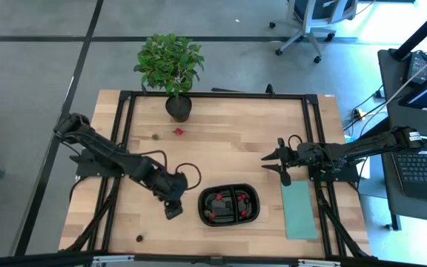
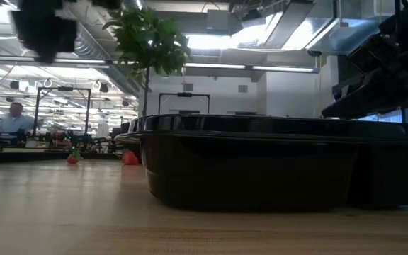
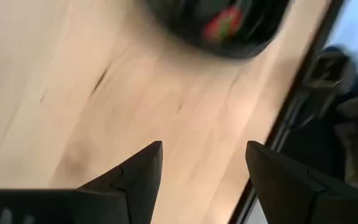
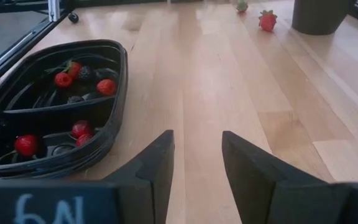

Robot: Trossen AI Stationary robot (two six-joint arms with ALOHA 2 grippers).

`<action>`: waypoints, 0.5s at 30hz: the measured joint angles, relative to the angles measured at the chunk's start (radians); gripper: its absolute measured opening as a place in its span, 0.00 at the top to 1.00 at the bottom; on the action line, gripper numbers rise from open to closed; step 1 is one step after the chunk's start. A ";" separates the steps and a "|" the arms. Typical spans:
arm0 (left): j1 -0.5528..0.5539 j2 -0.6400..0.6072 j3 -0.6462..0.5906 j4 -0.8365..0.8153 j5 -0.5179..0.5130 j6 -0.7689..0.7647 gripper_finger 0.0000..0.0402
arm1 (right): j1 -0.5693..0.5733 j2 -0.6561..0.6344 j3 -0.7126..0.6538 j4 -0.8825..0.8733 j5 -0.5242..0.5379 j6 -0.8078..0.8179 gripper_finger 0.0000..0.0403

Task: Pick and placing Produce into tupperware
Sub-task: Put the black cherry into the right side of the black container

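Observation:
The black oval tupperware (image 1: 229,206) rests on its base on the wooden table near the front edge. Several small red and dark produce pieces (image 4: 63,79) lie in both of its compartments, split by the centre divider (image 4: 48,112). My left gripper (image 1: 173,208) hovers just left of the tupperware, pointing steeply down at bare wood, open, with nothing between its fingers (image 3: 204,146). My right gripper (image 1: 276,165) stands open over the table to the right of and beyond the tupperware, also with nothing in it (image 4: 197,134). A red piece (image 1: 178,132) and a small greenish piece (image 1: 155,136) lie loose near the plant pot.
A leafy potted plant (image 1: 170,63) stands in a dark pot (image 1: 178,107) at the table's far edge. A flat pale teal rectangle (image 1: 299,209) lies to the right of the tupperware. One dark piece (image 1: 139,238) lies near the front edge. Bare wood stretches across the table's middle.

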 joint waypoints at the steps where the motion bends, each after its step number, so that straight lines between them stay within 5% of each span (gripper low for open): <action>1: 0.001 0.000 0.000 -0.029 0.017 -0.012 0.44 | 0.000 0.000 0.000 0.003 0.000 0.000 0.66; 10: -0.004 0.002 0.000 -0.095 0.183 -0.153 0.44 | 0.000 0.000 0.000 0.002 0.000 0.092 0.66; 15: -0.050 0.002 0.000 -0.068 0.174 -0.153 0.44 | 0.000 0.000 0.000 0.002 0.000 0.113 0.66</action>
